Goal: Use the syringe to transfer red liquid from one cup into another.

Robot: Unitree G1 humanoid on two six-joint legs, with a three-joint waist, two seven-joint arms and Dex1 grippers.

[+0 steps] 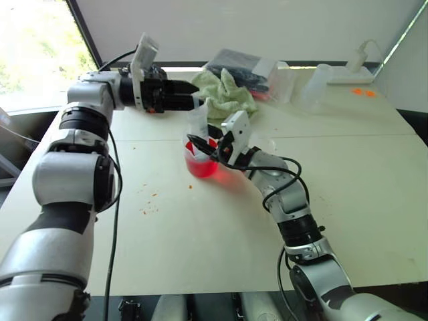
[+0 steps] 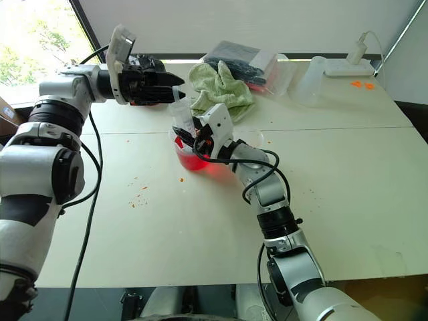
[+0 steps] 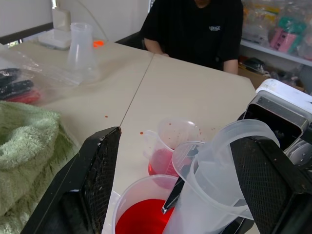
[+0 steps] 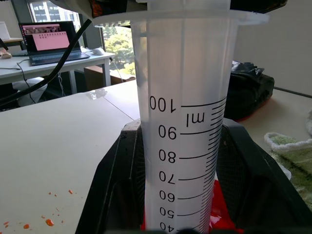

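Right gripper: nearest the robot; its fingers were clenched round the lower barrel of the syringe, holding it upright.
Syringe position: it stood tip down in the larger cup, over the red liquid; the tip itself was hidden below the fingers.
Smaller cup: just beside the larger one on the surface, with a shallow pink-red layer at its bottom.
Left gripper: level with the syringe's upper end, fingers spread wide either side of the wide flange, not visibly pressing it; whether they touched it I could not tell.
Handling, as a judgement: the barrel looked like light, stiff, smooth plastic, likely slippery if wet; a firm hold low on the barrel seemed sound, and the top end was the place to take the plunger, pulling straight so the cup would not tip.
Risk: thin cups looked easy to knock; orange specks already dotted the surface.
Farther back: a green towel, a dark bagged bundle and a clear flask.
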